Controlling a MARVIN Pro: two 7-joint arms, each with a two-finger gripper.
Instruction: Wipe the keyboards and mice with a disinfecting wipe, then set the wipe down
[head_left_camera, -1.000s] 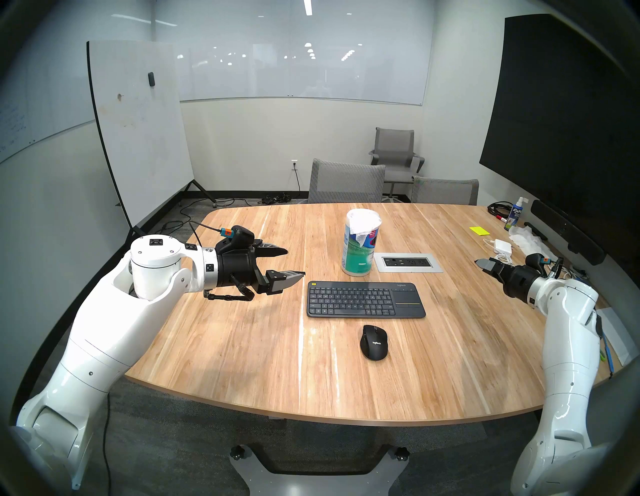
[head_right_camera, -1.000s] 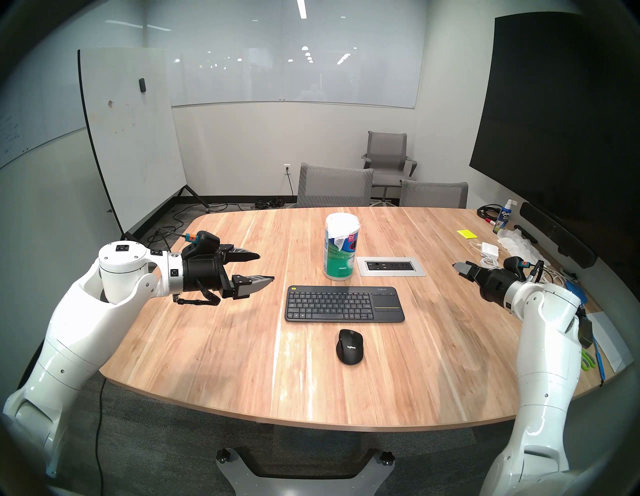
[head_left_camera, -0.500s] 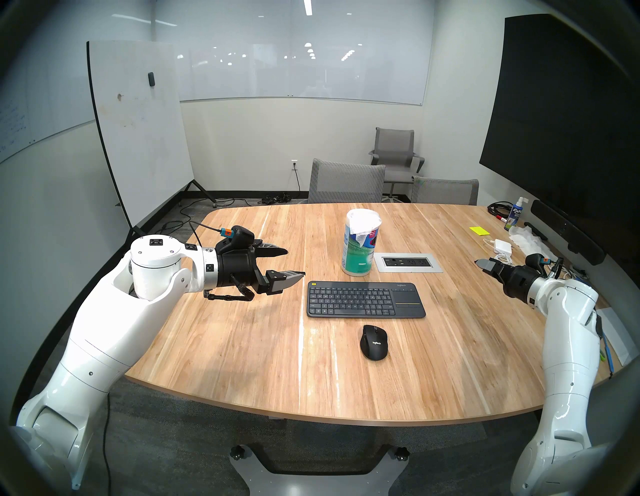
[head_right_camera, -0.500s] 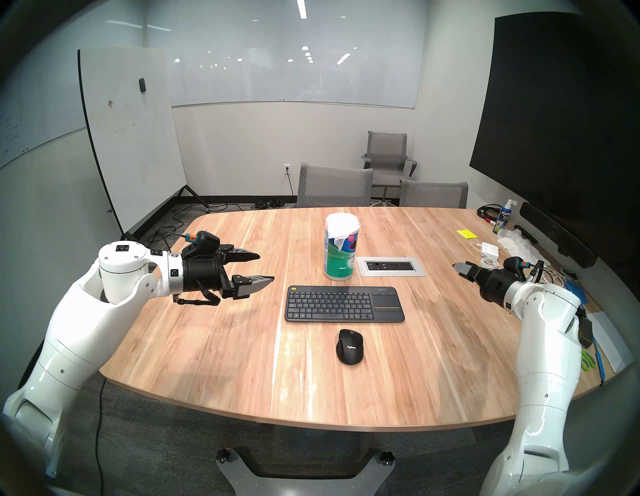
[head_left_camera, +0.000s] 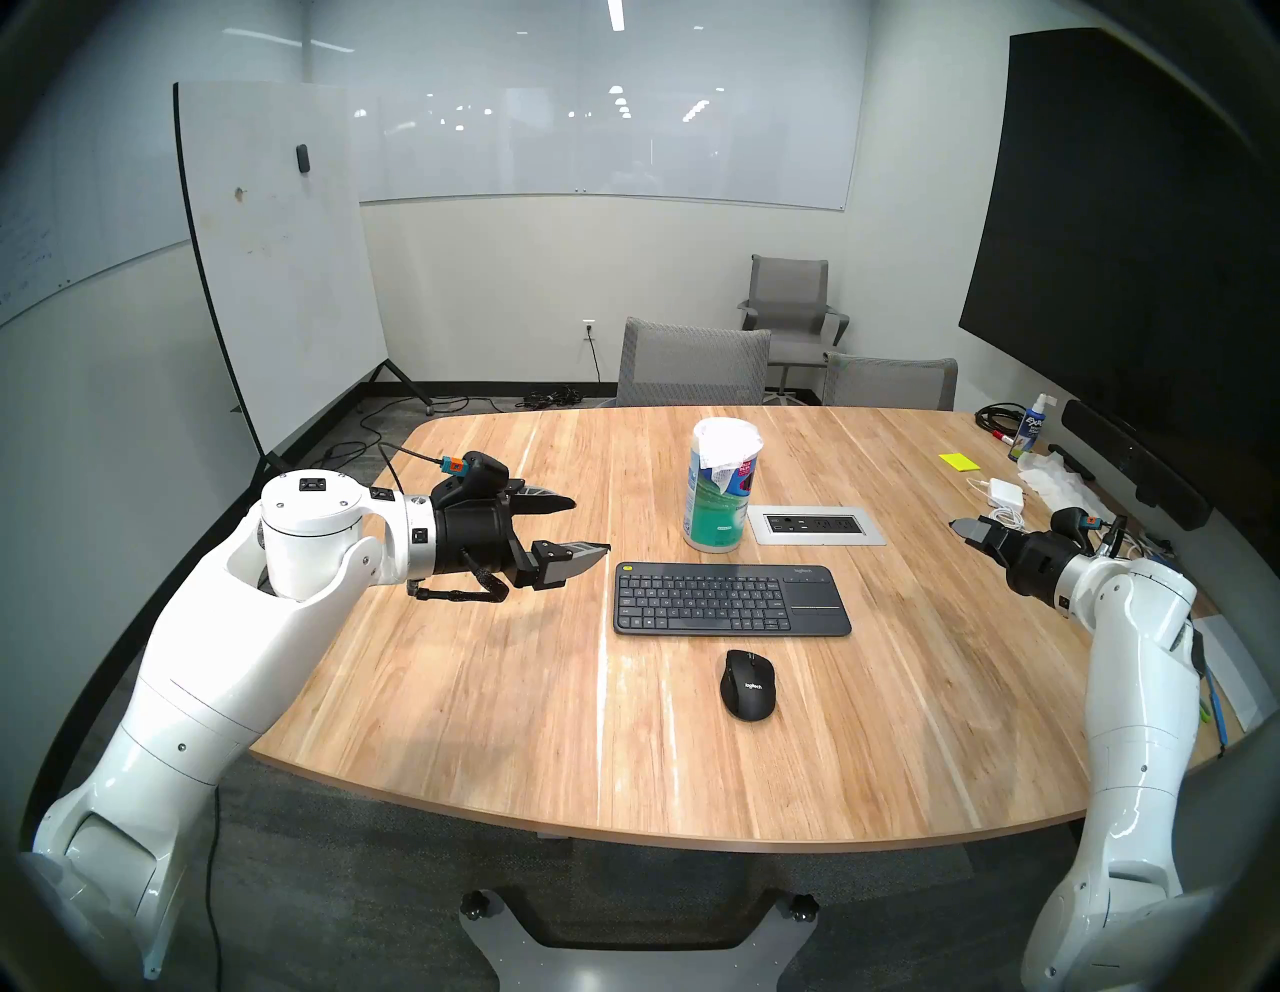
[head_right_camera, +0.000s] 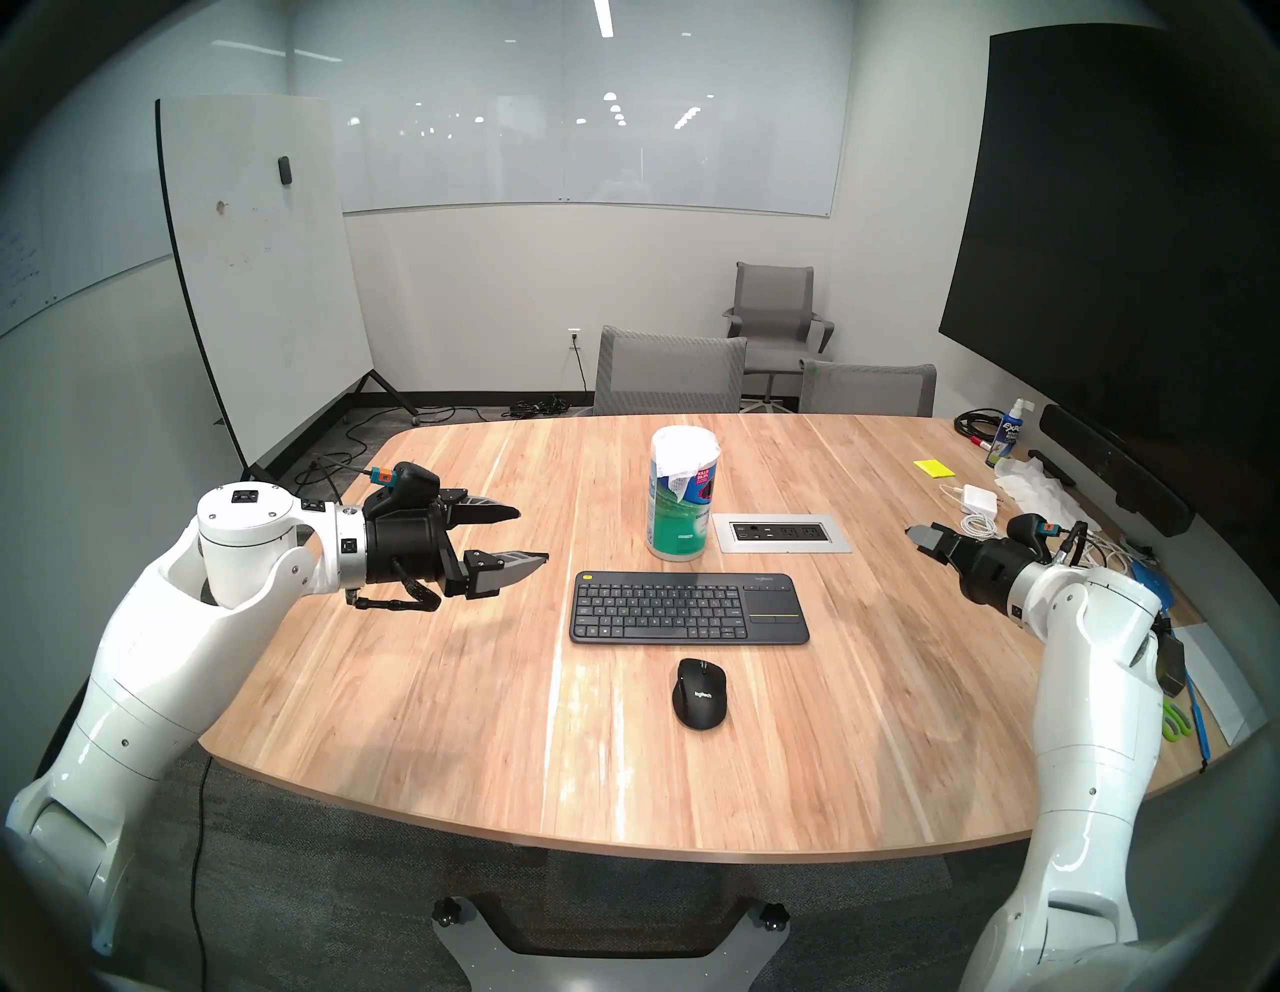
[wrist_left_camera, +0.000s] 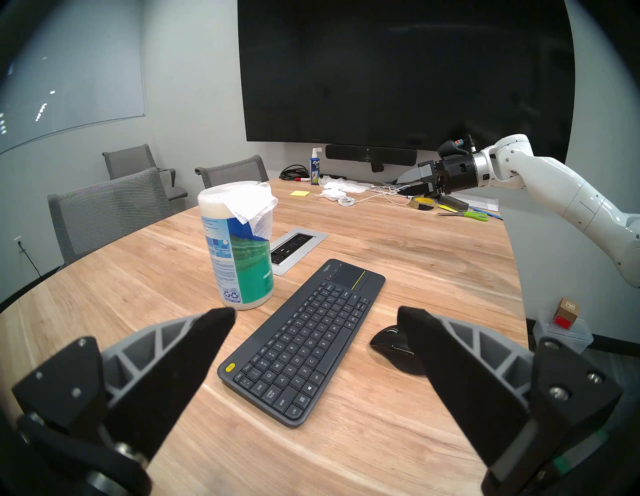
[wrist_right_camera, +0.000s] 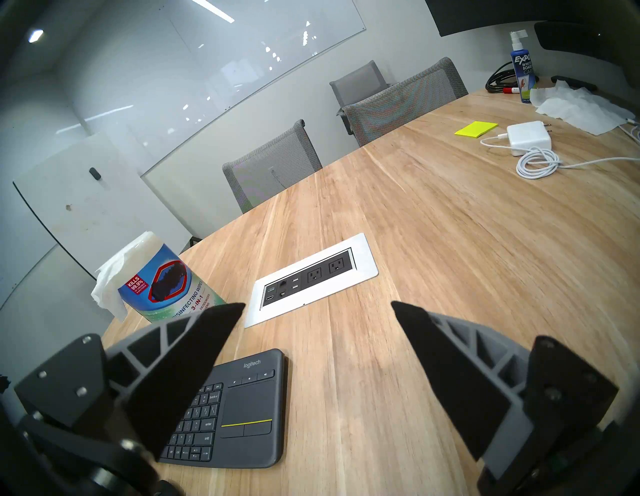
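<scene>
The black keyboard (head_left_camera: 732, 599) (wrist_left_camera: 304, 343) (wrist_right_camera: 235, 408) lies flat mid-table, with the black mouse (head_left_camera: 748, 684) (wrist_left_camera: 394, 350) just in front of it. Behind the keyboard stands a wipes canister (head_left_camera: 717, 512); a white disinfecting wipe (head_left_camera: 727, 443) (wrist_left_camera: 252, 204) (wrist_right_camera: 110, 277) hangs out of its top. My left gripper (head_left_camera: 592, 525) (wrist_left_camera: 315, 311) hovers open and empty above the table, left of the keyboard. My right gripper (head_left_camera: 963, 530) (wrist_right_camera: 317, 305) hovers open and empty far to the right, pointing toward the keyboard.
A power outlet panel (head_left_camera: 816, 524) is set into the table right of the canister. At the far right lie a white charger (head_left_camera: 1004, 492), yellow sticky notes (head_left_camera: 958, 461), a spray bottle (head_left_camera: 1032, 426), crumpled tissue (head_left_camera: 1060, 485) and scissors (wrist_left_camera: 474, 215). Grey chairs (head_left_camera: 692, 360) stand behind the table.
</scene>
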